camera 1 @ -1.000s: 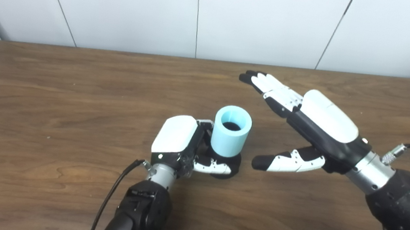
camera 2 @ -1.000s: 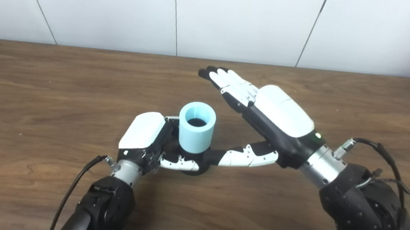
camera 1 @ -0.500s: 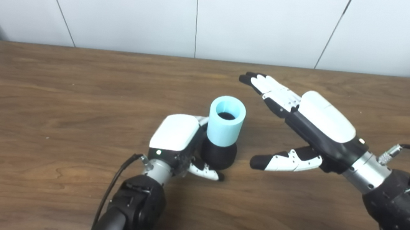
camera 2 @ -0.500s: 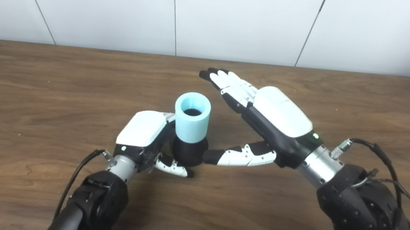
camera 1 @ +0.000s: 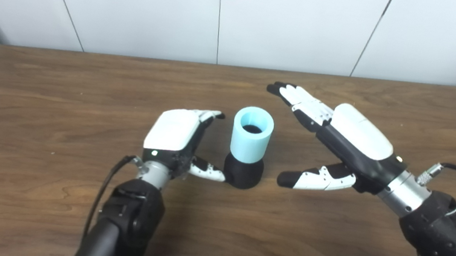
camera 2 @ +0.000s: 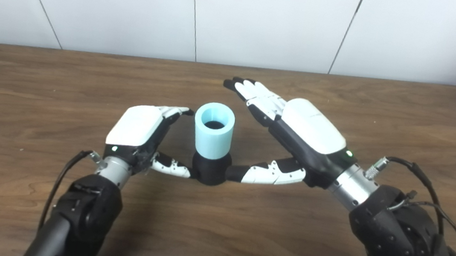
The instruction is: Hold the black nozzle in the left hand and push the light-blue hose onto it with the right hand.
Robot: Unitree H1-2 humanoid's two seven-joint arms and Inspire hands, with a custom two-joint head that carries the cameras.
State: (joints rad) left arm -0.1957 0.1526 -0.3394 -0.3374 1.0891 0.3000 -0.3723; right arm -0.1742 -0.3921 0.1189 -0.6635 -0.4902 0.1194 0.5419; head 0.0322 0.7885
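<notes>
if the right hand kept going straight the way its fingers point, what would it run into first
Probably nothing: the right hand points up-left, apparently passing behind the light-blue hose toward bare table. Depth is uncertain.

Hose: light-blue hose (camera 1: 252,134), short thick-walled cylinder, upright, open end up, dark bore showing inside.
Nozzle: black nozzle (camera 1: 242,174), rounded base, upright, only the lower part visible beneath the sleeve.
Fit: seated on top, axes aligned.
Position: standing near mid-table (camera 1: 43,94), well clear of every edge, slightly nearer the front edge.
</notes>
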